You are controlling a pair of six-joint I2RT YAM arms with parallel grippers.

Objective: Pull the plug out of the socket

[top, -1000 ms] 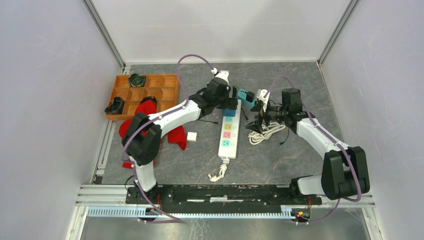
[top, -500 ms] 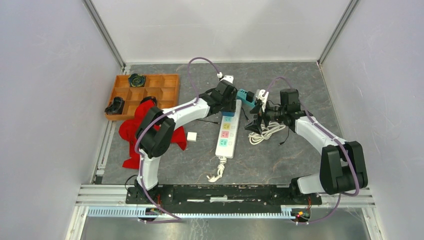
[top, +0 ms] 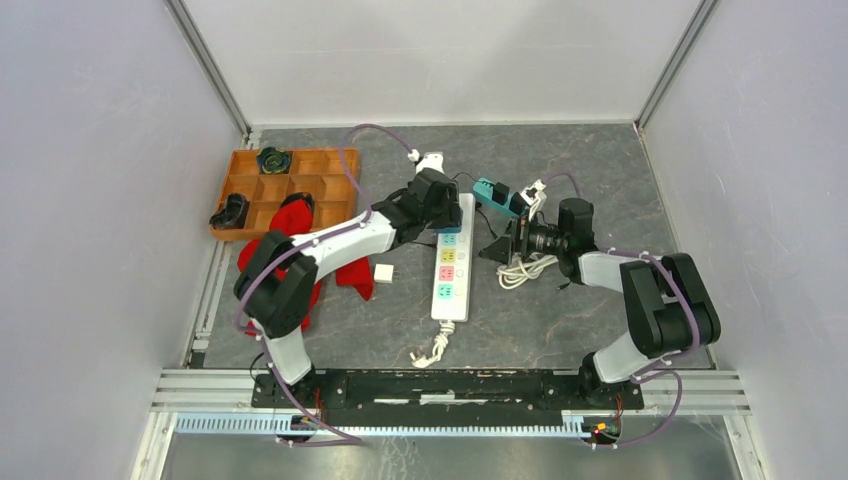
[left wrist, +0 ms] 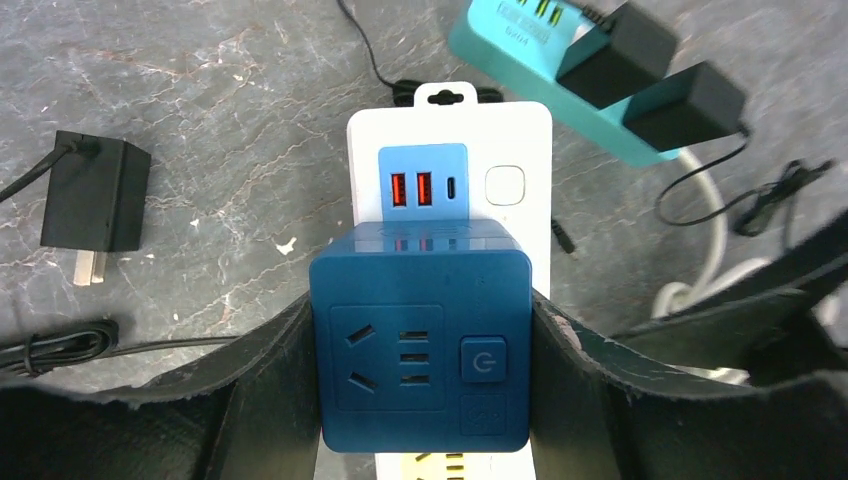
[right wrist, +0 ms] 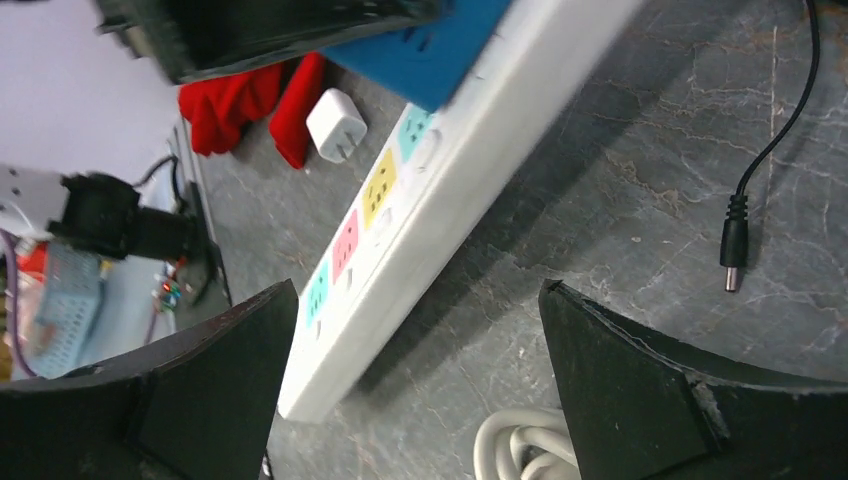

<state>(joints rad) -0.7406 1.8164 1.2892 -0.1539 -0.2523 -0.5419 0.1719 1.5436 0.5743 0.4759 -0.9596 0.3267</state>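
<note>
Left wrist view: nearest the lens, the blue cube plug (left wrist: 420, 345) is clamped by the left gripper (left wrist: 422, 310). One dark finger (left wrist: 250, 400) is pressed flat against each of two opposite sides. These smooth, parallel faces are judged to be chosen so that the plug can be drawn straight out without slipping or twisting.

The plug is seen as a deep blue block with rounded corners. On its upper face are a socket with slanted slots, three short slits, a square power button and a fainter square below. It is seated on the far end of the white power strip (left wrist: 365, 170), just short of the strip's blue USB panel (left wrist: 422, 185) and white switch (left wrist: 505, 185).

The right gripper (right wrist: 418, 290) is held beside the strip with its fingers spread wide and nothing between them. It is probably kept ready to brace the strip, which looks light enough to be lifted along with the plug.

Farther off, a loose black adapter (left wrist: 95, 205) is left lying on the table, and a teal strip (left wrist: 520, 50) carrying two black adapters is seen beyond.
</note>
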